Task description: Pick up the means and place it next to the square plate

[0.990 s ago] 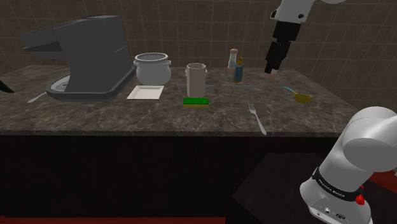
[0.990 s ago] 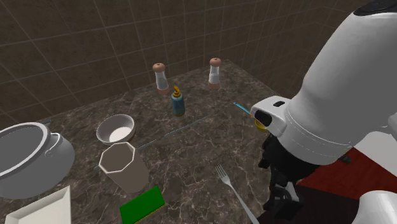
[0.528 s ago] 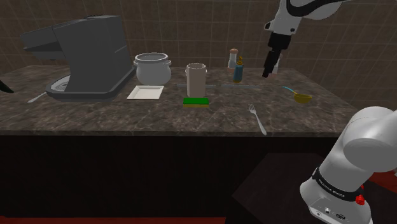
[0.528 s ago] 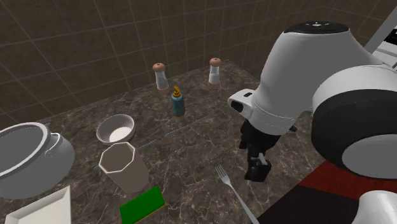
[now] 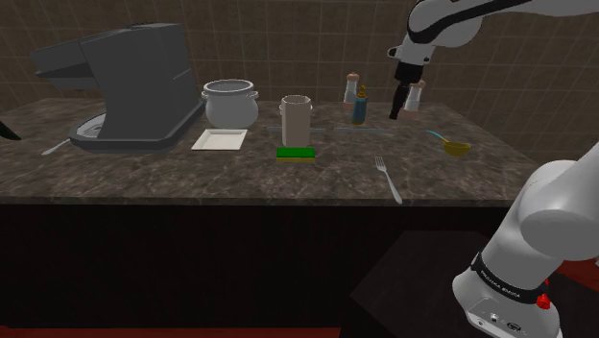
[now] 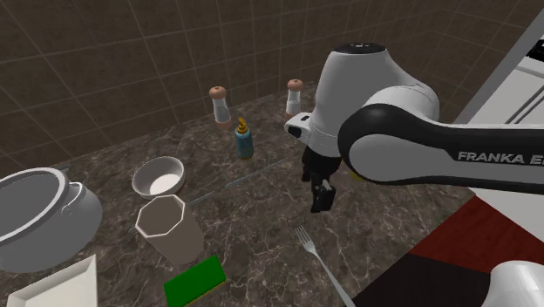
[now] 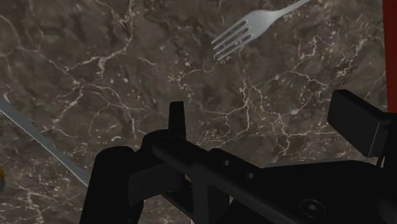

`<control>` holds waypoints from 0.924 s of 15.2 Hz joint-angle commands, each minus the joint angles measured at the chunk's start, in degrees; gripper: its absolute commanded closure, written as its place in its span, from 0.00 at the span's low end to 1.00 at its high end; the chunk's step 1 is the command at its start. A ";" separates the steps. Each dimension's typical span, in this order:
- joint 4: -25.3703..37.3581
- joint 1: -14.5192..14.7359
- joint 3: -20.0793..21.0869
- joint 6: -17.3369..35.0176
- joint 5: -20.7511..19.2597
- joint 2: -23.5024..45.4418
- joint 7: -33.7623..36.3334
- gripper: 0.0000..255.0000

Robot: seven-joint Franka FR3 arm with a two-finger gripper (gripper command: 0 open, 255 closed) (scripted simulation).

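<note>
Hanging over the counter (image 5: 240, 168) with its two black fingers well apart and nothing between them, the tool (image 7: 267, 121) points down at bare marbled stone. Within the last second it has swung in from off the counter's near right edge, by the fork's handle, to a spot farther in, just past the tines; in the shoulder view it now stands in front of a shaker (image 5: 415, 96) at the far wall.

The fork (image 7: 245, 35) lies flat just ahead of the fingertips, untouched, at the near right of the shoulder view. The task's word "means" names nothing plainly; I take the small bottle for it, though that is a guess. A thin grey strip (image 7: 38, 143) lies flat on the stone to the other side of the tool.

Farther toward the shoulder view's left stand the small bottle (image 5: 359, 108), a cup (image 5: 296, 117) with a green sponge (image 5: 296, 153) before it, and then the square plate (image 5: 220, 140), well apart from the fork.

The swing looks like positioning for a descent; the grasp is not yet begun.
</note>
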 commanded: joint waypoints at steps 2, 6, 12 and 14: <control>3.83 1.00 -3.11 2.66 2.37 6.97 -7.27 0.00; 10.39 1.31 -6.16 4.51 7.40 16.85 -17.28 0.00; 23.25 -1.68 -6.92 4.16 16.51 32.59 -31.21 0.00; 28.39 -3.56 -6.15 3.32 19.11 37.77 -34.96 0.00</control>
